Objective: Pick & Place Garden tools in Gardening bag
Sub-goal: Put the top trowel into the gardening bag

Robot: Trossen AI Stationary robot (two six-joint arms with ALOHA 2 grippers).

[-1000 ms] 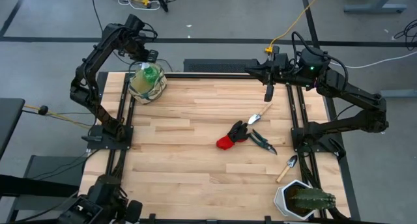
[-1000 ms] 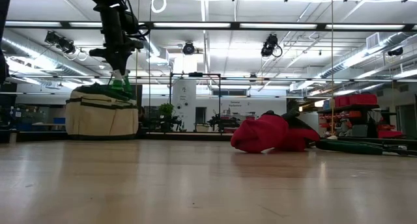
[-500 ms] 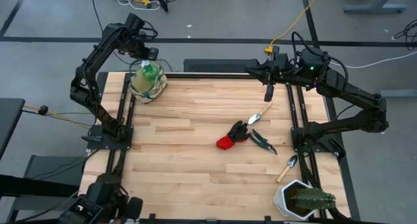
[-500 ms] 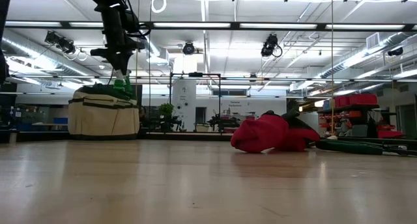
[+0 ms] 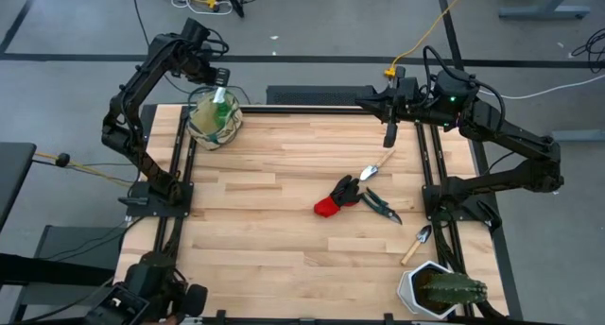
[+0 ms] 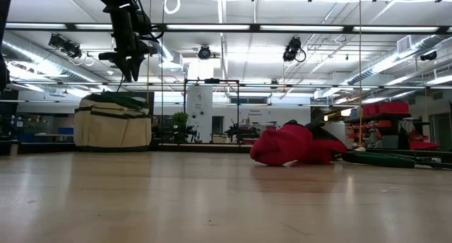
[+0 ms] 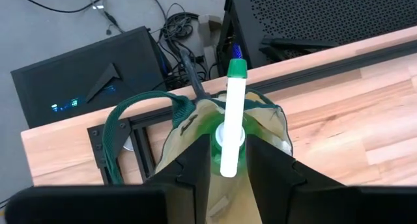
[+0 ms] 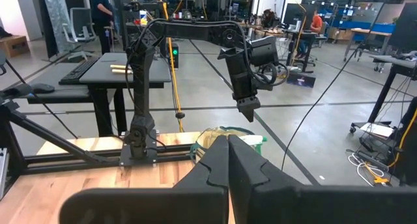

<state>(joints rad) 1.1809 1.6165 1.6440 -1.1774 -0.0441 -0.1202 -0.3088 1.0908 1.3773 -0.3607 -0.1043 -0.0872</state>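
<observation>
We see gardening bag [image 5: 215,120] holding green spray bottle [image 7: 229,134]; left gripper [image 5: 216,76] spread, still above the bag; right gripper [image 5: 388,136] pressed together.

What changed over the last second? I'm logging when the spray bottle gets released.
The left claw let go of the green spray bottle, now sitting in the gardening bag, and is still above it, open. The right claw, the glove, shears and trowels stayed put.
</observation>
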